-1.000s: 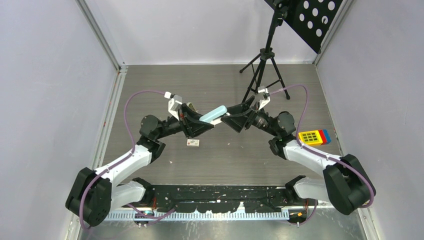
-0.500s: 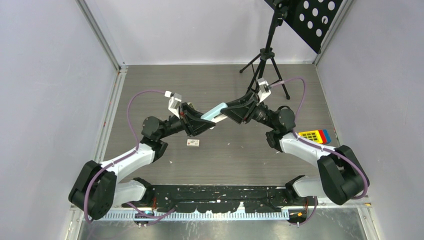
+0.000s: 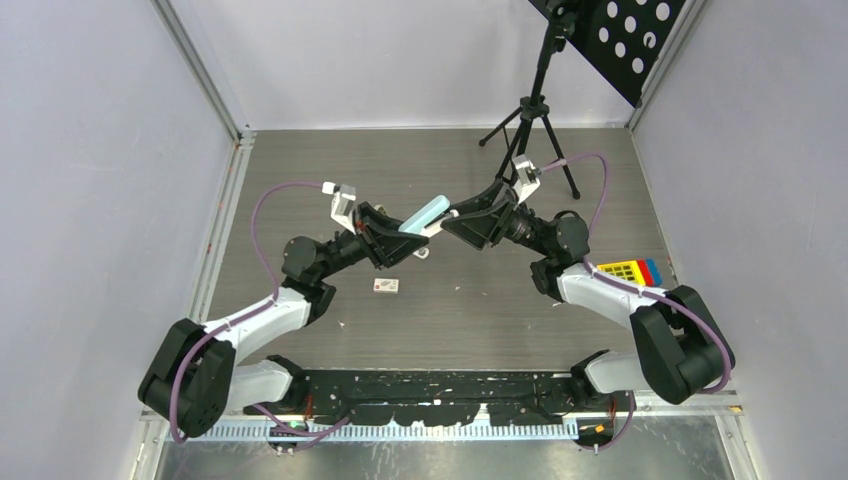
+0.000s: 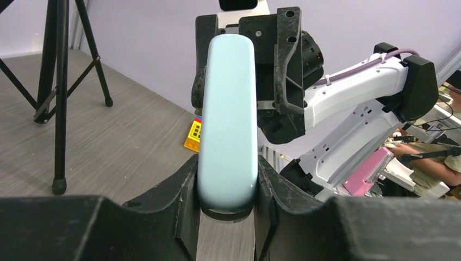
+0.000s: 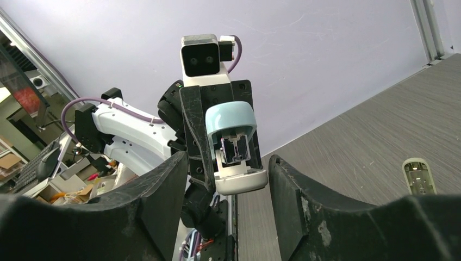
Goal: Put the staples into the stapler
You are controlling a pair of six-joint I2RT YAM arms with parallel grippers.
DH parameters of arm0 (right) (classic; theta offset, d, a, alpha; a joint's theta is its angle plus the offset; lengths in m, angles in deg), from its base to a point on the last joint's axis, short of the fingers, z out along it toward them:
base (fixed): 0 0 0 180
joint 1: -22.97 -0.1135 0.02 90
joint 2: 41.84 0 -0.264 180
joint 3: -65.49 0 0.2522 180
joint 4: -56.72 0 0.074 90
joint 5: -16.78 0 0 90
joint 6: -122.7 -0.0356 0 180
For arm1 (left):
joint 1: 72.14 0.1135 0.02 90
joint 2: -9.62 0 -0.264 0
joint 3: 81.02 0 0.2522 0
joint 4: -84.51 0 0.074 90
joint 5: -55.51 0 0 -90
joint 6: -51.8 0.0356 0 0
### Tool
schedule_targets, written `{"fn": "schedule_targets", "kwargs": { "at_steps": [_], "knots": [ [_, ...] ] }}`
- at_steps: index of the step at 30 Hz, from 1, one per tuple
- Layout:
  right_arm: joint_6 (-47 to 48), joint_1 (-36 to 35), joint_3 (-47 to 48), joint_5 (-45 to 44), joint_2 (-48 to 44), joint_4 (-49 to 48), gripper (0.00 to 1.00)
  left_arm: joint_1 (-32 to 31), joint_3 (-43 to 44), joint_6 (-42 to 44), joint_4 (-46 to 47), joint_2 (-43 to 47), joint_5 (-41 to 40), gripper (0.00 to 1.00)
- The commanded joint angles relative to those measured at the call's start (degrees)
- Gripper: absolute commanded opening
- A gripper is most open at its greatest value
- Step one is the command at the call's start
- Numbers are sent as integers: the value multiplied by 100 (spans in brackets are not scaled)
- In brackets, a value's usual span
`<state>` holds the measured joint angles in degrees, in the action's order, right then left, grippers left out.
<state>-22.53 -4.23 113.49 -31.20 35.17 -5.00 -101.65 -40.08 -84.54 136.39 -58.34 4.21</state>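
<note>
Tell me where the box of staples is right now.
In the top view the box of staples lies flat on the table, left of centre, just nearer the bases than the left gripper, which holds the light blue stapler.

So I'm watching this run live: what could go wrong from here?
The stapler hangs in mid-air, held only at one end by the left gripper; a push from the right gripper, whose open jaws flank its other end, could twist it loose. The staple box lies on the table, untouched, with both grippers busy at the stapler.
</note>
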Motion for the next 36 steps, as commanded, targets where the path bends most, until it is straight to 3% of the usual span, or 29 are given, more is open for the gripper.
{"fn": "schedule_targets", "kwargs": {
  "at_steps": [1, 7, 12, 16, 17, 22, 27, 31, 36],
  "knots": [
    [-44, 22, 133, 69, -23, -361, 59, -19, 15, -62, 651, -2, -152, 0],
    [-87, 30, 148, 79, 15, -404, 49, -19, 15, -128, 722, -35, -161, 0],
    [-195, 31, 245, 216, 112, -404, 27, -19, -10, -146, 756, -79, -166, 0],
    [-221, 60, 276, 323, 168, -394, 1, -10, -5, -43, 665, -108, -77, 0],
    [-233, 84, 276, 344, 154, -382, 0, -10, 9, 15, 534, -88, -40, 2],
    [17, 180, 326, 536, -16, 204, 0, 56, 245, 700, -778, 285, 312, 46],
    [834, 180, 437, 862, -324, 1598, 0, 104, 941, 2002, -3326, 916, 725, 78],
    [1461, 180, 546, 1043, -553, 2500, 0, 104, 1614, 2945, -5038, 1039, 929, 84],
    [2105, 143, 838, 1443, -643, 3445, 0, 104, 1992, 2889, -5144, 706, 1362, 83]
  ]
}}
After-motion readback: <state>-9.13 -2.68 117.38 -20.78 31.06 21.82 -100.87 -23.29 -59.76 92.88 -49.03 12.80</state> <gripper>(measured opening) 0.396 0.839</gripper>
